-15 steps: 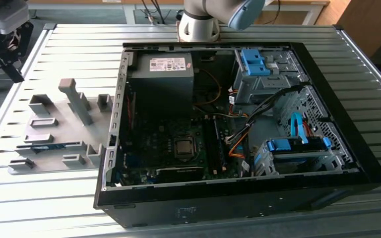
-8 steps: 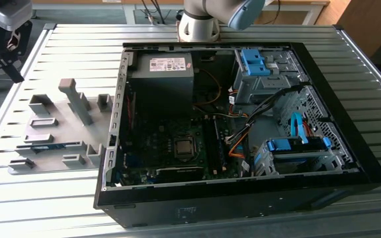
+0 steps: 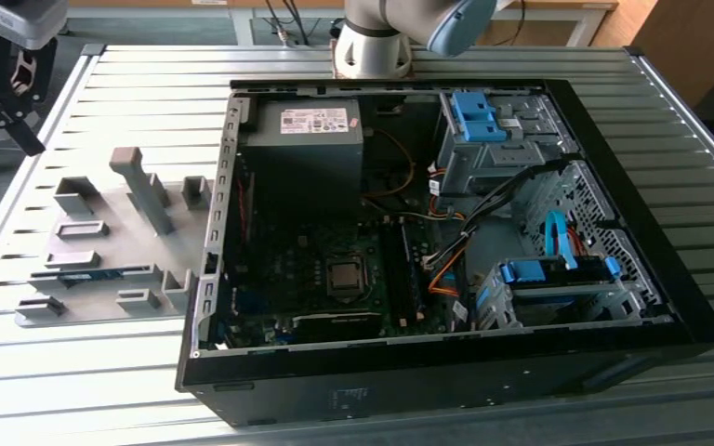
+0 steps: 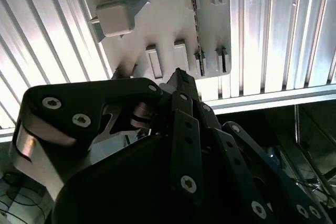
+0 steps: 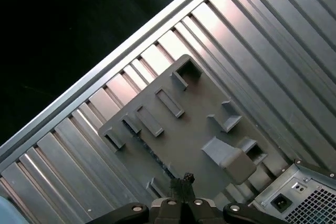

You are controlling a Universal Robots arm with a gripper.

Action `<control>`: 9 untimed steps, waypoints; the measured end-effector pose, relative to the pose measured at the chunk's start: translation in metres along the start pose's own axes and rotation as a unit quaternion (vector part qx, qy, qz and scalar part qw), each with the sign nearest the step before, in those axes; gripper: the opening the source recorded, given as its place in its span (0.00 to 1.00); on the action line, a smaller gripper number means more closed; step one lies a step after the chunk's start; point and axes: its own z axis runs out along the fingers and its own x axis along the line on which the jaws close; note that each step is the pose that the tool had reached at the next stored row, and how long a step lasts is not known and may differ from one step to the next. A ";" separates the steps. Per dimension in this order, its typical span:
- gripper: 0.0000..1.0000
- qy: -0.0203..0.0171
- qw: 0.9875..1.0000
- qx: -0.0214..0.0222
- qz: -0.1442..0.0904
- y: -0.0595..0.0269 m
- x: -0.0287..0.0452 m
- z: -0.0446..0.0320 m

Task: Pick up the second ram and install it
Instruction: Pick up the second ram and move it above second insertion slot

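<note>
The second ram (image 3: 90, 275) is a thin blue-green stick standing on edge in a slot of the grey holder plate (image 3: 109, 237), on the exterior view's left beside the computer case. In the second wrist view the ram (image 4: 197, 19) is a dark narrow strip on the holder plate (image 4: 168, 19). My gripper (image 3: 22, 130) hangs high over the table's far left corner, well away from the ram. Both wrist views show the gripper (image 4: 178, 75) (image 5: 184, 178) with its fingertips pressed together, nothing between them, above the plate (image 5: 194, 135).
The open black computer case (image 3: 654, 307) lies on the ribbed aluminium table (image 3: 146, 74), its motherboard (image 3: 320, 279) exposed, with long black memory slots (image 3: 394, 269) beside the processor socket. Blue drive clips (image 3: 475, 116) and cables fill the case's right side. The arm's base (image 3: 376, 46) stands behind it.
</note>
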 end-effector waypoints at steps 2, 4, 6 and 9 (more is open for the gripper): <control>0.10 0.001 1.000 0.000 -0.016 0.0000 0.0000 0.0000; 0.10 0.001 0.999 0.000 -0.034 0.0000 0.0000 0.0000; 0.10 0.002 0.999 0.000 -0.052 0.0000 0.0000 0.0001; 0.10 0.003 0.997 -0.001 -0.073 0.0000 0.0000 0.0002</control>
